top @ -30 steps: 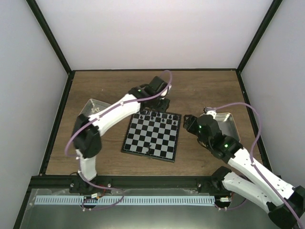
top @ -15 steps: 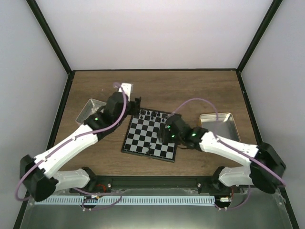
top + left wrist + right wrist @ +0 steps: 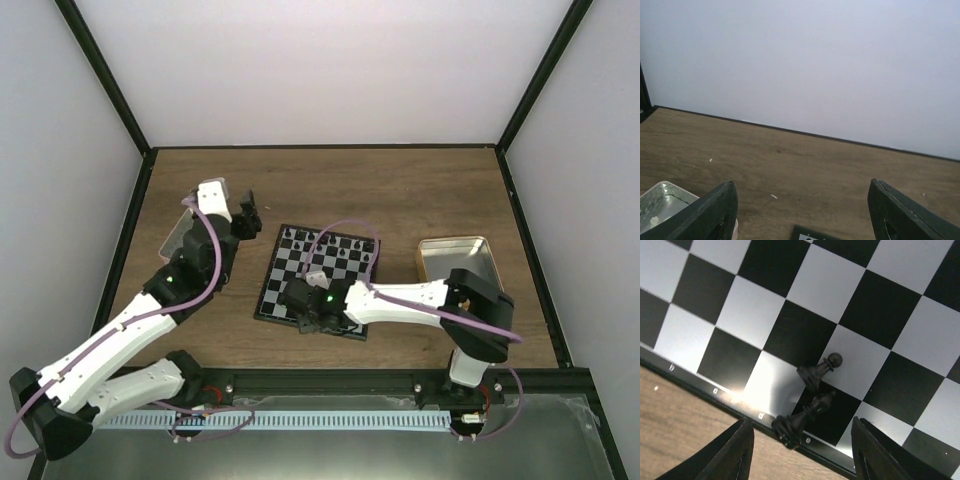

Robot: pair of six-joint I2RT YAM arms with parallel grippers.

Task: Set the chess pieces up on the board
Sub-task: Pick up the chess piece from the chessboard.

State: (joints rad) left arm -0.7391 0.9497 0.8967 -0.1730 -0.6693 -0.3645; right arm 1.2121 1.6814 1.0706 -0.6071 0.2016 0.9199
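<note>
The board (image 3: 318, 275) lies mid-table, with several black chess pieces (image 3: 332, 243) standing along its far rows. In the right wrist view a black pawn (image 3: 818, 372) and a taller black piece (image 3: 799, 419) lie tipped at the board's (image 3: 805, 295) near rim. The taller one's base pokes over the rim. My right gripper (image 3: 802, 455) hovers open just above them, one finger on each side, touching neither. It sits low over the board's near edge (image 3: 312, 308). My left gripper (image 3: 249, 213) is raised left of the board, open and empty (image 3: 805, 220).
A metal tin (image 3: 455, 265) stands right of the board. Another tin (image 3: 178, 232) sits at the left, mostly under my left arm, with its corner (image 3: 660, 206) showing in the left wrist view. Black frame posts and white walls bound the wooden table (image 3: 420, 185).
My left arm pulled back from the board's far edge to the left, rising and opening. My right arm swept from the right tin across to the board's near edge, jaws narrowing a little.
</note>
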